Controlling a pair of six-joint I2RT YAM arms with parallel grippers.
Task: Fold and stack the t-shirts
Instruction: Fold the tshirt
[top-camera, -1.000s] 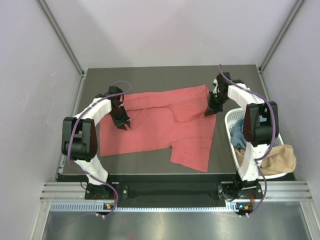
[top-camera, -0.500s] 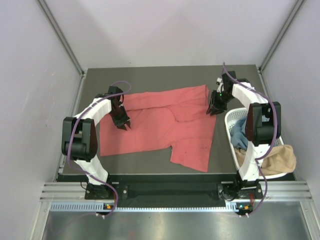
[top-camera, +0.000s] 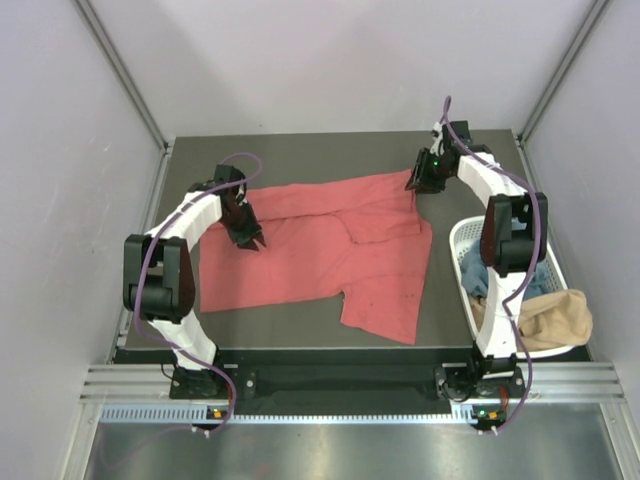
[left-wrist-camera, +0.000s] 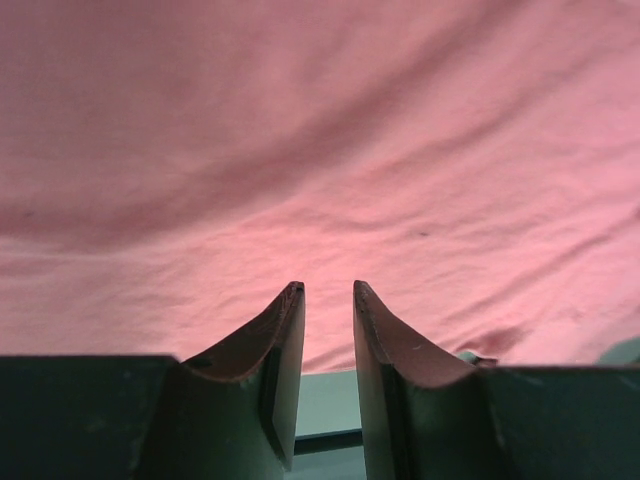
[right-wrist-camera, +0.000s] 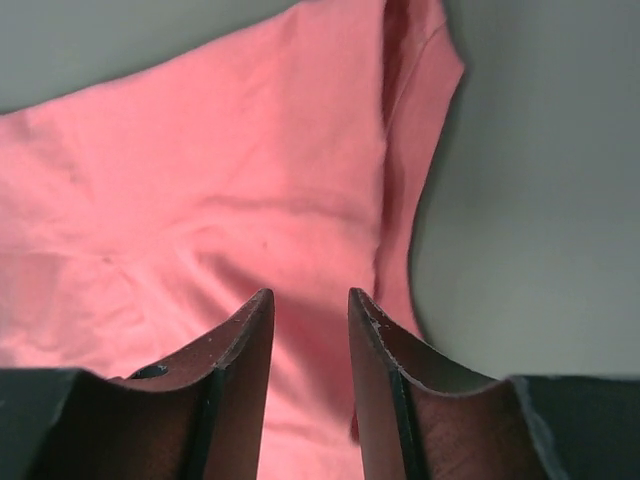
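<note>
The coral-red soft cloth t-shirt lies spread and partly doubled over on the dark grey bench. My left jaws hang narrowly parted and empty over its left part. My right jaws stand parted and empty at its far right corner. For a clean fold, I judge both should pinch an edge and lift evenly. My wrist views hide how many layers lie below. My right arm half covers the white slotted plastic basket.

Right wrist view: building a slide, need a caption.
Right gripper, jaws apart and empty, over an edge of the coral-red t-shirt on the grey table.
</note>
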